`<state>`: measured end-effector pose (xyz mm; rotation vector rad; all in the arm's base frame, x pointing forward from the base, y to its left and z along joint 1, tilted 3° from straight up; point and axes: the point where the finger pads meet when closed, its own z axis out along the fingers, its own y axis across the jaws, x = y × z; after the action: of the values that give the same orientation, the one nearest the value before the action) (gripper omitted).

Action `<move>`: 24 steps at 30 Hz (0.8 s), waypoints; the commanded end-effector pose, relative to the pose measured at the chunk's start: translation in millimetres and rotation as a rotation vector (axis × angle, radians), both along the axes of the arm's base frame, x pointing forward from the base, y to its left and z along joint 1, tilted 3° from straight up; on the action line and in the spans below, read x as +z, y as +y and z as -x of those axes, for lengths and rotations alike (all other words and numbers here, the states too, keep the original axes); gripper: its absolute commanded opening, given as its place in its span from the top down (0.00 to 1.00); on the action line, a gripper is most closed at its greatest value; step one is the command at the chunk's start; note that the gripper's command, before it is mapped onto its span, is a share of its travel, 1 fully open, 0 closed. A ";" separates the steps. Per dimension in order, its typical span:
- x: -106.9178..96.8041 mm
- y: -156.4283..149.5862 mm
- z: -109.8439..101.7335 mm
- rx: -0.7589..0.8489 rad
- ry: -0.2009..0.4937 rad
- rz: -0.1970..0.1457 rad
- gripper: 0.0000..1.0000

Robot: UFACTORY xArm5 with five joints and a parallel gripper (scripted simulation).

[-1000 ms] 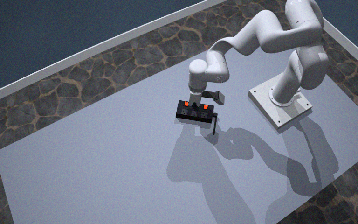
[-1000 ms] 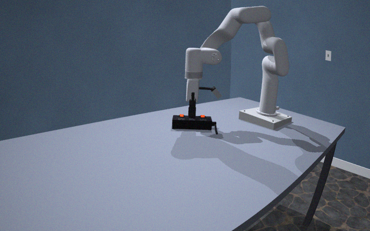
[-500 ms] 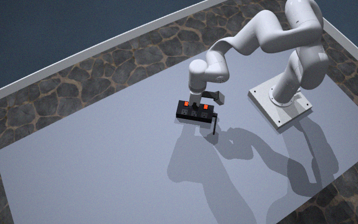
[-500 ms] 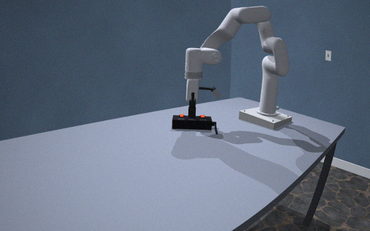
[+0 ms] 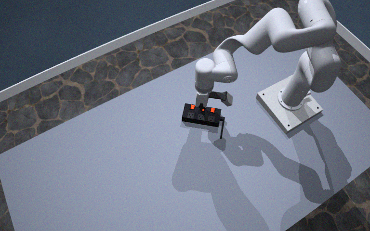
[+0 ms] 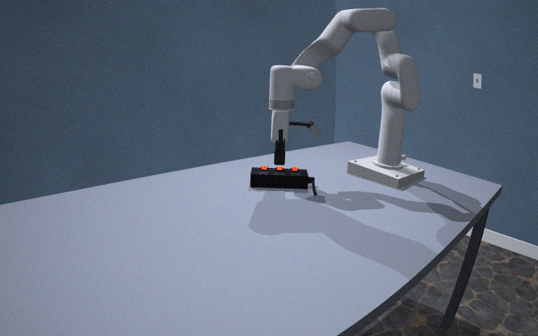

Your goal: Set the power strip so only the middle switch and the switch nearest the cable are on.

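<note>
A black power strip [image 5: 201, 115] lies flat on the grey table, right way up, with its short black cable [image 5: 222, 128] at the right end. It also shows in the exterior view [image 6: 279, 178]. Three orange rocker switches sit along its far edge: the left one [image 5: 192, 107], the middle one [image 5: 203, 109] and the one nearest the cable [image 5: 212, 109]. My gripper [image 6: 279, 159] is shut and empty. It points straight down and hovers just above the middle switch, partly hiding it in the top view [image 5: 202, 107]. I cannot tell each switch's position.
The arm's square base plate [image 5: 289, 106] is bolted to the table to the right of the strip. A small camera bracket [image 5: 222, 96] sticks out from the wrist. The table edge [image 6: 436, 261] runs along the front right.
</note>
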<state>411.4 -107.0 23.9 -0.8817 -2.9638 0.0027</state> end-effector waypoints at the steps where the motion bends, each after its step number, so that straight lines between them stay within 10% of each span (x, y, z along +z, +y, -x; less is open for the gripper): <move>1: 15.8 0.0 -2.8 0.001 -0.006 0.002 1.00; 24: 23.8 0.2 -3.3 0.001 -0.006 0.002 1.00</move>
<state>413.3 -106.5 46.5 -0.8811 -2.9662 0.0027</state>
